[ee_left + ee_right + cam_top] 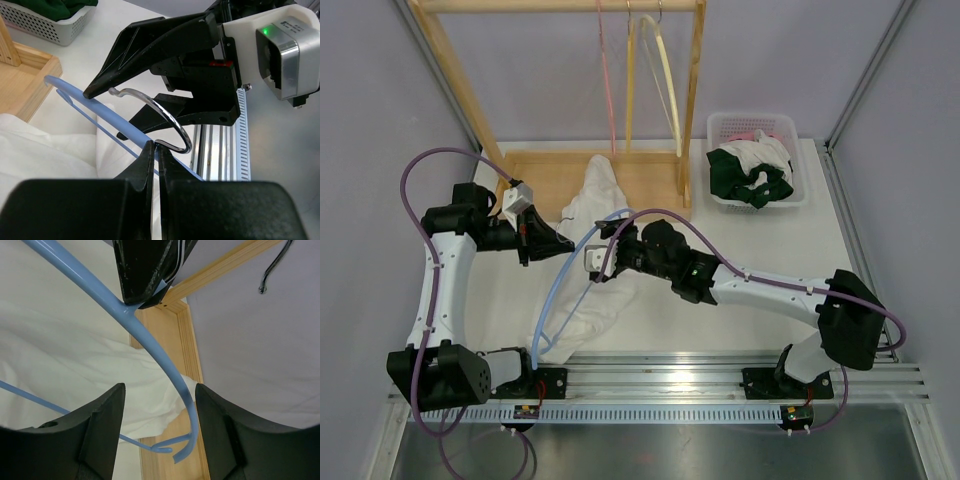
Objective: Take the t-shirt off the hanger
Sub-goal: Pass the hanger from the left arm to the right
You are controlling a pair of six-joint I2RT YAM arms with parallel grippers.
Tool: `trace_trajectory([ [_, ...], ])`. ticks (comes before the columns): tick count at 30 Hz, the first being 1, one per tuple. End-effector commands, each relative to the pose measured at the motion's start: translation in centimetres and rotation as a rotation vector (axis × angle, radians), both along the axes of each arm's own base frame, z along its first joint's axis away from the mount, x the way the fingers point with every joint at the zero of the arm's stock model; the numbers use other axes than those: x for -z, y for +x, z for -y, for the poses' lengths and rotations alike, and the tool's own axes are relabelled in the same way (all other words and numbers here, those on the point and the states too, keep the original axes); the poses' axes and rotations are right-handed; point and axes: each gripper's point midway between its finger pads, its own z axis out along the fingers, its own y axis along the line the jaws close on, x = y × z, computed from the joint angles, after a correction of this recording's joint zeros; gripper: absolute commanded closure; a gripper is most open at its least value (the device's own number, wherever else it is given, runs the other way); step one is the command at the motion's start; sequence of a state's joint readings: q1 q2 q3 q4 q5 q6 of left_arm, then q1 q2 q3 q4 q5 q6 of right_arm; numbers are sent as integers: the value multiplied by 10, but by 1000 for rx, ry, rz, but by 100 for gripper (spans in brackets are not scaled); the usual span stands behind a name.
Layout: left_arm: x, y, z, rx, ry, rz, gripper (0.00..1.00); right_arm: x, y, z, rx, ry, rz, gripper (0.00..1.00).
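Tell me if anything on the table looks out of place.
The white t-shirt lies crumpled on the table, one end draped over the rack's wooden base, with the blue hanger held above it.

Top camera looked down from above and behind both arm bases (460, 375), wide, taking in table (790, 240), rack (692, 100), basket (798, 195). Left wrist camera sat tight behind its fingers (149, 167), facing the right arm (200, 50). Right wrist camera, equally close, faced the rack's base. All three caught the hanger (555, 285) and t-shirt (595, 195).
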State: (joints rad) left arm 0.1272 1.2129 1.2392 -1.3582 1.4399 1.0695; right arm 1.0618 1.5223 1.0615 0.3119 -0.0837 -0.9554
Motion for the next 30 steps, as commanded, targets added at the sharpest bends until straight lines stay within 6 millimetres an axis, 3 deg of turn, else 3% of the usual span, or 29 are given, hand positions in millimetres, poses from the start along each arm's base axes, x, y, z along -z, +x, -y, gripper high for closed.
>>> trace_trajectory([
  [1, -35, -26, 10, 19, -158, -140, 100, -19, 5, -6, -24, 56, 7, 35],
  [10, -34, -27, 10, 19, -157, -159, 100, -12, 15, -16, -17, 51, 7, 46],
  [13, -34, -28, 10, 20, -154, -161, 100, -9, 15, -20, -27, 49, 1, 56],
  [17, -33, -28, 10, 18, -155, -162, 100, -10, 17, -22, -23, 47, -3, 80],
  [18, -33, -28, 10, 20, -155, -165, 100, -10, 18, -21, -17, 46, -3, 94],
  [19, -33, -28, 10, 18, -157, -168, 100, -12, 18, -21, -14, 48, -1, 99],
  [30, -31, -29, 10, 18, -149, -169, 100, -29, 11, -4, -2, 71, 23, 100],
])
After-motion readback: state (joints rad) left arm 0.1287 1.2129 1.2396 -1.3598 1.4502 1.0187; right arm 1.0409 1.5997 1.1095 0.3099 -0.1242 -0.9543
